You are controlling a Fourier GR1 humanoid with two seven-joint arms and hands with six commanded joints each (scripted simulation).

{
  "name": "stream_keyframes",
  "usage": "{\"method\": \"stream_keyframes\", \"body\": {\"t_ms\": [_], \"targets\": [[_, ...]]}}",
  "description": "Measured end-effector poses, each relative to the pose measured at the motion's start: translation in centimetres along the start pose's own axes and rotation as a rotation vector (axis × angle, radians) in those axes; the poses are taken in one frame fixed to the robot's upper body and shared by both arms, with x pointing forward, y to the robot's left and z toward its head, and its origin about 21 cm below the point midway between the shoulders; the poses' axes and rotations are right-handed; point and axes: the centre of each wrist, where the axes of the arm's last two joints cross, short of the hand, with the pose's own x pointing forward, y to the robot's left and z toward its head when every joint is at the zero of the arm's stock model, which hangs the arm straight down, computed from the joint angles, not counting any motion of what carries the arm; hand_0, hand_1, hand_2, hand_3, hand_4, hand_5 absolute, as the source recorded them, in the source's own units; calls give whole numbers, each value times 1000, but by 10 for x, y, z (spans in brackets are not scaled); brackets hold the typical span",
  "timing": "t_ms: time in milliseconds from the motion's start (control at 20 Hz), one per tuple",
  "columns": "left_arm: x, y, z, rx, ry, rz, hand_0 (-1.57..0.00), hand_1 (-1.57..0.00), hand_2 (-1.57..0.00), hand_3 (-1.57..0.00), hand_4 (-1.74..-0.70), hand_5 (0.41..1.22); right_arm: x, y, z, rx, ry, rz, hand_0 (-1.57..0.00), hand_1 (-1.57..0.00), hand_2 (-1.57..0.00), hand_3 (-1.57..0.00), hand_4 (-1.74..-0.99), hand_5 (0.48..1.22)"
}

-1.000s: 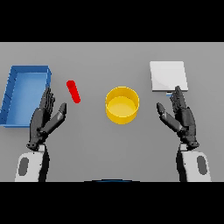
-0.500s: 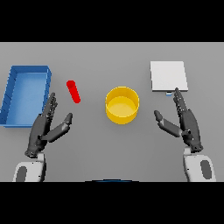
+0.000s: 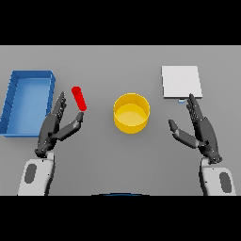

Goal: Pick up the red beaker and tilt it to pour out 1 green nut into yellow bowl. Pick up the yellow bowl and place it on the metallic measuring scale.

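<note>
The red beaker [image 3: 78,99] is a slim red tube lying tilted on the grey table, left of the middle. My left hand [image 3: 53,128] is just below and left of it, fingers straight, thumb tip close to the beaker's lower end but apart from it. The yellow bowl [image 3: 132,113] stands at the centre. I see no green nut. The metallic scale [image 3: 181,82] is a flat pale square at the back right. My right hand [image 3: 201,132] rests open below the scale, to the right of the bowl.
A blue tray [image 3: 27,101] stands at the far left, right beside my left hand's fingers. Bare grey table lies between the bowl and each hand.
My left hand has moved right and up toward the red beaker. My right hand has dropped slightly lower and nearer. Beaker, bowl and scale have not moved.
</note>
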Motion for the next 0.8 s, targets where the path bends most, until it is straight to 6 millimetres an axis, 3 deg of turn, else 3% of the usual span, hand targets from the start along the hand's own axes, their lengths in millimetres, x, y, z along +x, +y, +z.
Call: {"method": "stream_keyframes", "body": {"t_ms": [300, 800], "targets": [[-5, -1, -46, 16, 10, -20, 1, 1, 1, 1, -1222, 638, 0, -3, 0, -15, -5, 16, 1, 1, 1, 1, -1297, 625], [-11, -20, -91, 5, -11, -67, 1, 1, 1, 1, -1270, 675, 2, 1, -6, -30, 12, 32, 1, 1, 1, 1, -1301, 644]]}}
